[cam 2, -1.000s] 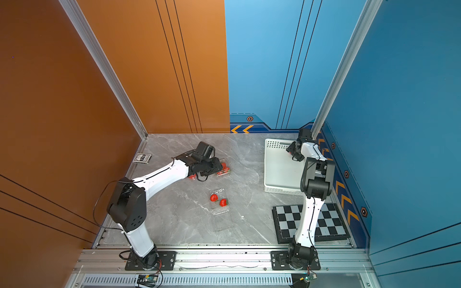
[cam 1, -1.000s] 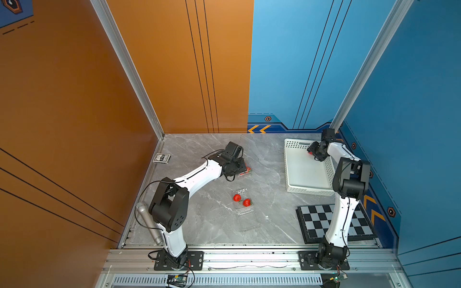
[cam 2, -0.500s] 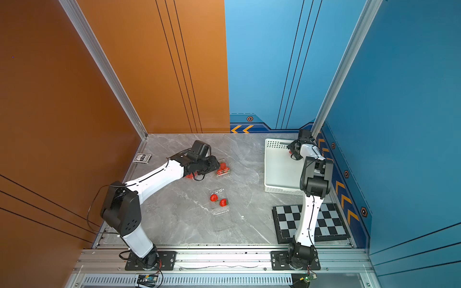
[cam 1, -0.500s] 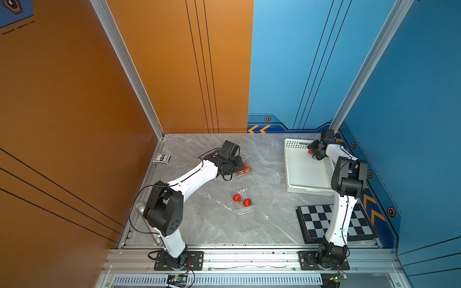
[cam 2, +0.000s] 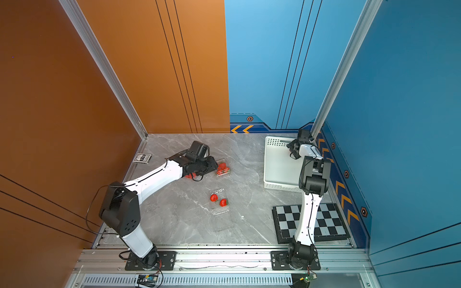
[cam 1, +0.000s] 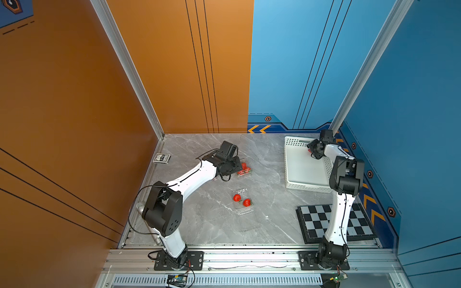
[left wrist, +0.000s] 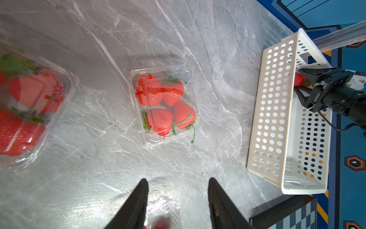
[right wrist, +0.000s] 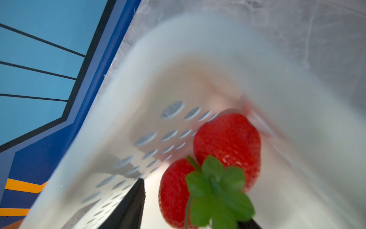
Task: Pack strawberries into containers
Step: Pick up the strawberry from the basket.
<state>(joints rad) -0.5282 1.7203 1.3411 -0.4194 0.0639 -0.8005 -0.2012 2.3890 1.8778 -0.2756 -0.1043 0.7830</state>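
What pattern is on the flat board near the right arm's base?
The board has black and white checks, clearest in a top view.

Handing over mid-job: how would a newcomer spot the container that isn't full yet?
From the white basket at the right arm's side, look toward the table's middle. The clear container there lies open holding only two strawberries; the two closed containers farther back, by the left arm, are packed full.
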